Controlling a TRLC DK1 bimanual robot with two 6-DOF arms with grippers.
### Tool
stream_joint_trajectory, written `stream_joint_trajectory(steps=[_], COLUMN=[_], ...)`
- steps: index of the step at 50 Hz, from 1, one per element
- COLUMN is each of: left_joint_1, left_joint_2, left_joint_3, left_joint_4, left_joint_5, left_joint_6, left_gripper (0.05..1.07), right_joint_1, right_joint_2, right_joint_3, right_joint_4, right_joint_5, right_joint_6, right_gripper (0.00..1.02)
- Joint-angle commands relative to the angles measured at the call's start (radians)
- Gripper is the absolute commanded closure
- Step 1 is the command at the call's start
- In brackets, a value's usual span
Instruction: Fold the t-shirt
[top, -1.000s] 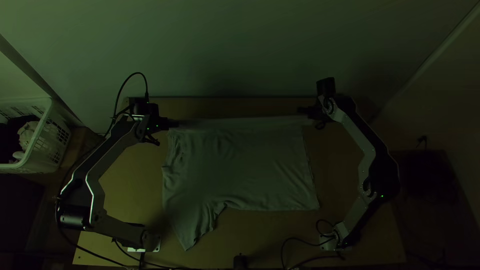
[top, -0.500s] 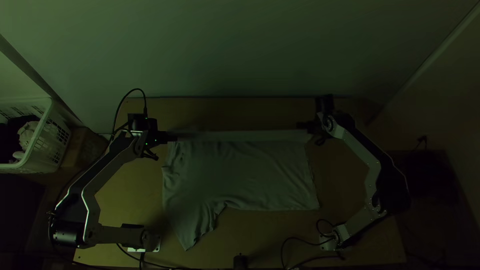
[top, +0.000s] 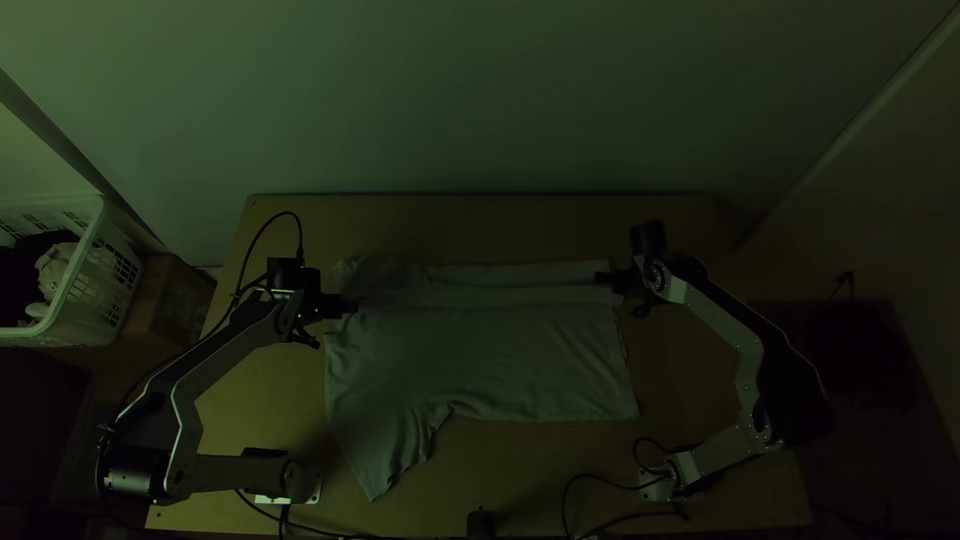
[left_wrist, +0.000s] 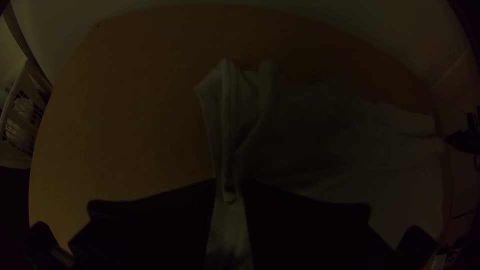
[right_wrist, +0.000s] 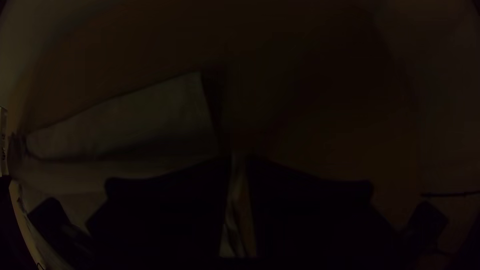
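two sets of jaws keep a t-shirt taut by a line near its far side

the t-shirt lies mostly spread on the desk, sideways, with its straight hem near the right gripper and its shoulder end by the left gripper. the left jaws are nearly closed, with gathered cloth pinched between them; the right jaws are nearly closed too, on a narrow piece of cloth by the hem end. with one grip at each end, the cloth between the jaws runs in an almost straight line, presumably so that the fold stays even and doesn't sag in the middle.

beyond that line, on the far side of both jaws, a strip of cloth lies along the shirt, and just past the left jaws it is bunched into ridges. on the near side of the jaws the broad body lies fairly smooth, and a sleeve pokes out from it, well apart from the left jaws.

this looks like an early lengthwise fold. the jaws should probably lower their ends together before letting go, since uneven release could skew the line or leave the bunched shoulder lumpy.
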Motion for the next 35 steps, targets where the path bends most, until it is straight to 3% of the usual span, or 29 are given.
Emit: stream_joint_trajectory(steps=[1,3,20,35], left_joint_1=[-0.007,-0.007,-0.025,-0.093], left_joint_2=[-0.067,-0.073,-0.27,-0.435], left_joint_3=[-0.053,-0.055,-0.053,-0.035], left_joint_4=[0.011,0.0,-0.123,-0.442], left_joint_5=[-0.008,-0.008,-0.008,-0.01], left_joint_6=[-0.008,-0.01,0.015,0.045], left_gripper=[0.2,0.1,0.1,0.1], right_joint_1=[-0.004,-0.004,0.049,0.078], right_joint_2=[-0.087,-0.11,-0.359,-0.511], right_joint_3=[-0.047,-0.054,-0.134,-0.194], right_joint_4=[0.001,0.001,-0.082,-0.318], right_joint_5=[0.018,0.018,0.007,-0.031], right_joint_6=[0.041,0.041,0.036,0.02], right_gripper=[0.07,0.04,0.04,0.04])
